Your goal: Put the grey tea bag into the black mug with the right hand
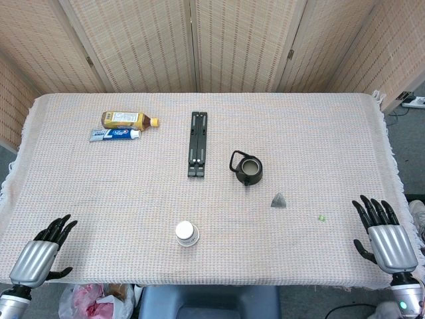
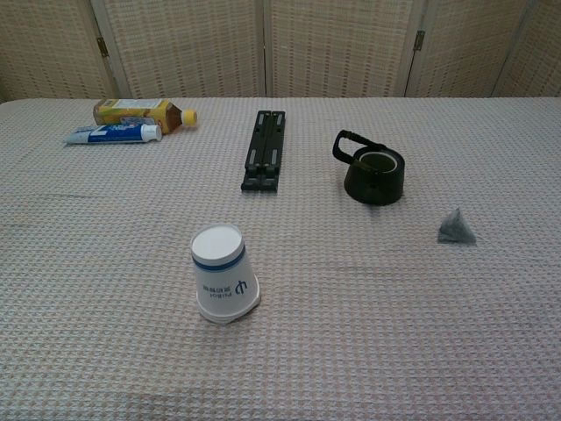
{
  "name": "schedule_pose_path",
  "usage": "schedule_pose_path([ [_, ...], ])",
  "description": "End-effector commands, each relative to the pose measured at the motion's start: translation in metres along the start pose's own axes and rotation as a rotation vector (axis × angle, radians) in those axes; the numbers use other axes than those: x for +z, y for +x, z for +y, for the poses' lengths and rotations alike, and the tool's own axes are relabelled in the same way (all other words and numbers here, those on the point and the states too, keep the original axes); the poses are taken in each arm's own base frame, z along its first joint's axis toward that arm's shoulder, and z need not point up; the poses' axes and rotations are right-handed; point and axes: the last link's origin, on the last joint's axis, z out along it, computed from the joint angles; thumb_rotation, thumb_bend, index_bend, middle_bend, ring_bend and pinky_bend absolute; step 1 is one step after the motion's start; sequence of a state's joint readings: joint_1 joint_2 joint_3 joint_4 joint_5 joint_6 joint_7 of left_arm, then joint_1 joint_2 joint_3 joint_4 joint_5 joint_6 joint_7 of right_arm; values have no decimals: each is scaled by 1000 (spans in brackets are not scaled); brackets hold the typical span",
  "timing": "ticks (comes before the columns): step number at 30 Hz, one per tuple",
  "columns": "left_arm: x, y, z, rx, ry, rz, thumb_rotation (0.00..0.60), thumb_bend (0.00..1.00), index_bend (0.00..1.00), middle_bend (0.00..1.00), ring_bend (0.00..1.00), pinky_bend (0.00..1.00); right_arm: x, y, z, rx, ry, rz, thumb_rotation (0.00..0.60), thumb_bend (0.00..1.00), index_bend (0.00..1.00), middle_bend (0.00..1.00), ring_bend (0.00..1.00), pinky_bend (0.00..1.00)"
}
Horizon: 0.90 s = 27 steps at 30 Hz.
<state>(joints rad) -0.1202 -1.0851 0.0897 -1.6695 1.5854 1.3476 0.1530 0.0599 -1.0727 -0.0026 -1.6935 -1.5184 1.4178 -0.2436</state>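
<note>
pre-grasp: right hand [image 1: 388, 239] at counter's near right corner, fingers apart, empty; next reach grey tea bag [image 1: 279, 200] beside black mug [image 1: 248, 169].

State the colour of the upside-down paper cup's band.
Blue, on the white paper cup; clearest in the chest view.

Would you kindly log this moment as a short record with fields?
target: grey tea bag, on the cloth, untouched
destination: black mug, upright, tea bag not yet inside
right hand: open, at the table's near edge, holding nothing
left hand: open, at the near edge
other items: paper cup upside down, tea bottle, toothpaste tube, black folding stand
</note>
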Motion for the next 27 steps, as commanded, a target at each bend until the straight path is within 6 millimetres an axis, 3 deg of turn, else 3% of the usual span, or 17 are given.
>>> schedule_pose_path([
  [1, 0, 0, -1, -1, 6, 1, 600, 58, 0, 0, 24, 257, 1, 0, 0, -3, 1, -1, 600, 248, 0, 0, 0, 0],
  [11, 4, -2, 1, 5, 4, -17, 600, 58, 0, 0, 24, 257, 10, -8, -7, 21, 67, -64, 600, 248, 21, 0, 0, 0],
  [16, 3, 2, -2, -12, 6, -3, 600, 58, 0, 0, 24, 257, 31, -16, -18, -34, 120, -83, 600, 281, 281, 0, 0, 0],
  [19, 2, 3, -2, -14, 1, 1, 600, 58, 0, 0, 25, 257, 42, -20, -19, -55, 110, -91, 600, 298, 373, 3, 0, 0],
  [22, -1, 2, 0, -11, -7, -3, 600, 58, 0, 0, 25, 257, 61, -25, -21, -34, 85, -93, 600, 310, 441, 20, 0, 0],
  [27, -1, 2, -2, -20, -3, -1, 600, 58, 0, 0, 24, 257, 72, -36, -21, 0, 58, -90, 600, 316, 467, 32, 0, 0],
])
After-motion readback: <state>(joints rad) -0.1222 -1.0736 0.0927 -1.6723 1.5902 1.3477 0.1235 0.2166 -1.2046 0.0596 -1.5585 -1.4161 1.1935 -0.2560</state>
